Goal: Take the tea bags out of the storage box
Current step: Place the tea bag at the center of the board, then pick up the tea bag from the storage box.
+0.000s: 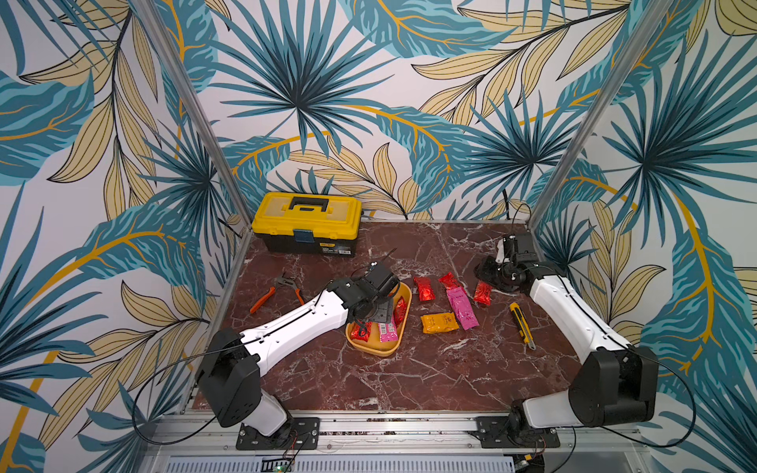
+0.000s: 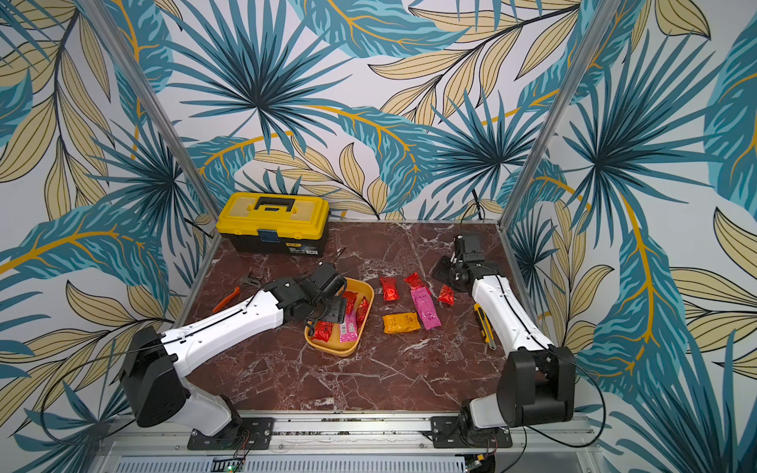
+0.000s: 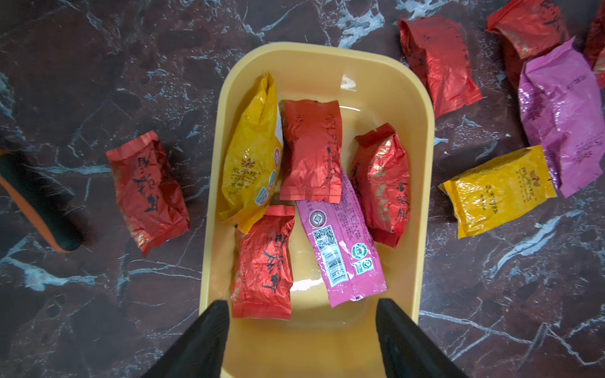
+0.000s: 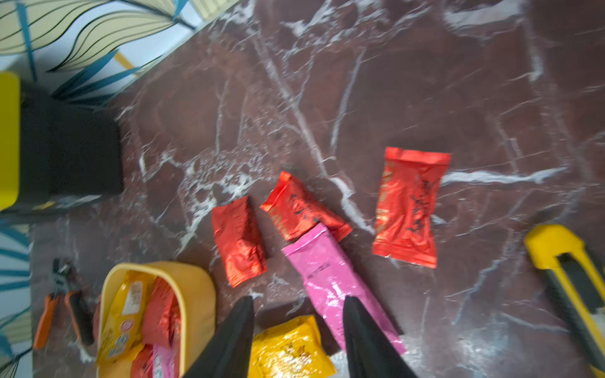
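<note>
Tea bags [image 3: 311, 150] were split between the storage box [image 1: 379, 349] and the marble table [image 1: 409, 381] around it. Five lay inside the box: a yellow one [image 3: 252, 157] leaning against one long wall, three red ones, and a pink one [image 3: 340, 248] partly tucked under the middle red bag.

Just outside the box, on the side facing the right arm, five more lay on the table. Three were red, a long pink one [image 1: 463, 307] touched the end of a red bag, and a yellow one [image 1: 439, 322] lay near the box wall. One more red bag [image 3: 149, 189] lay near the opposite wall, seen only in the left wrist view.

The left gripper [image 3: 301, 302] hovered over the box, its jaws spread with nothing between them. The right gripper [image 4: 298, 298] hung well apart from the box, beyond the loose bags, its jaws also parted and gripping nothing; its wrist view was blurred.

Pliers [image 1: 278, 293] lay beyond the box on the left arm's side. A yellow knife [image 1: 521, 325] lay past the loose bags, farther from the box. A toolbox [image 1: 307, 223] stood well behind the box.
</note>
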